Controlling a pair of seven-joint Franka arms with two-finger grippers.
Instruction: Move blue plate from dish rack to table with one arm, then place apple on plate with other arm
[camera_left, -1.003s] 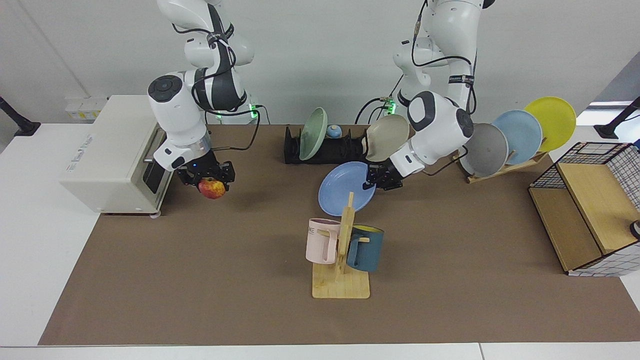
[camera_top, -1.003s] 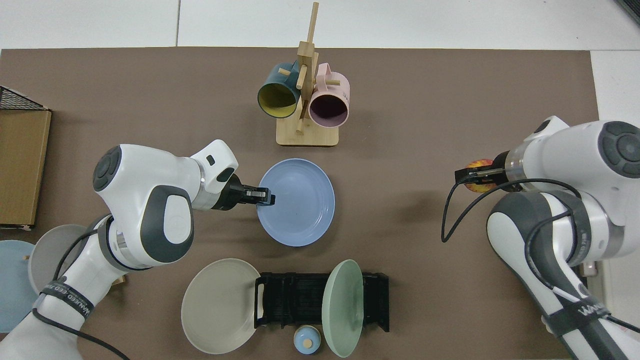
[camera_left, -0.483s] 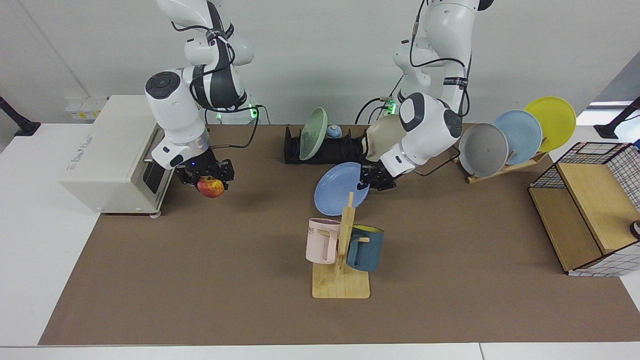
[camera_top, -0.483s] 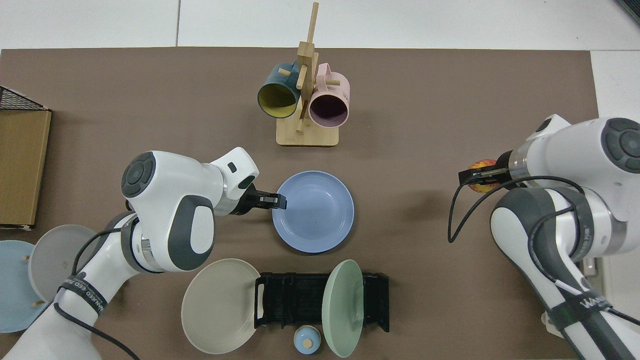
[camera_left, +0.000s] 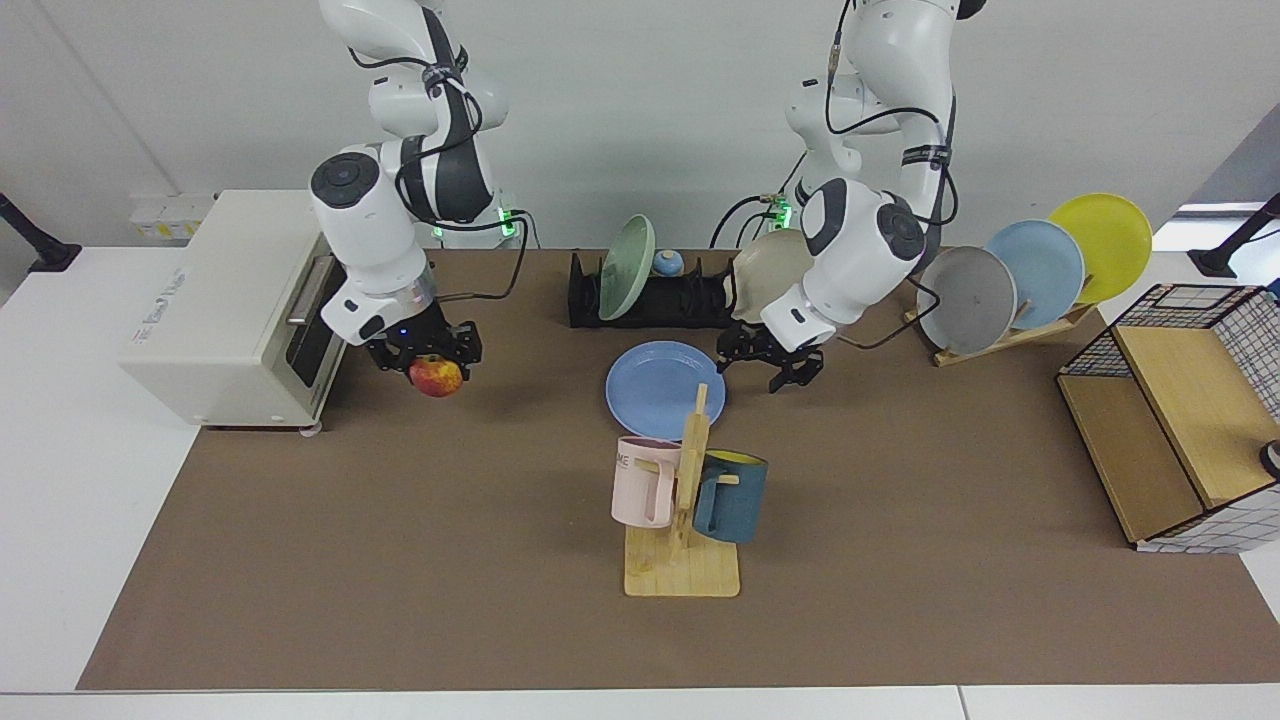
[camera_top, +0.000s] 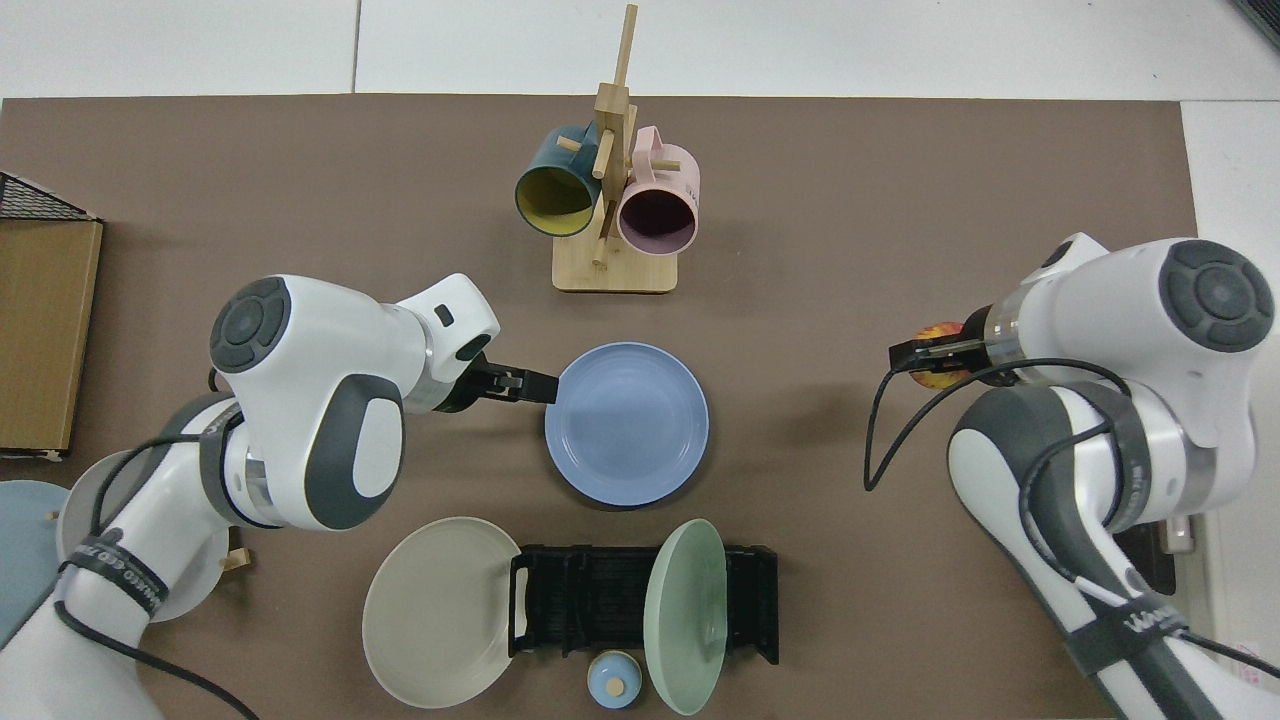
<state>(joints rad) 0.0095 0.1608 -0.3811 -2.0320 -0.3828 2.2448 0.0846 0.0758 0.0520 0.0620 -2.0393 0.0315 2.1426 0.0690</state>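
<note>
I see the plate flat on the table, mid-frame. My left gripper hangs beside it, fingers spread — my right gripper pinches the apple, centre-left. Farther back, the rack.

The white left arm bends down from its base with its black two-finger left hand low over the desk, fingers spread apart and holding nothing, while the white right arm hangs its black right hand downward, fingers clamped on something.
</note>
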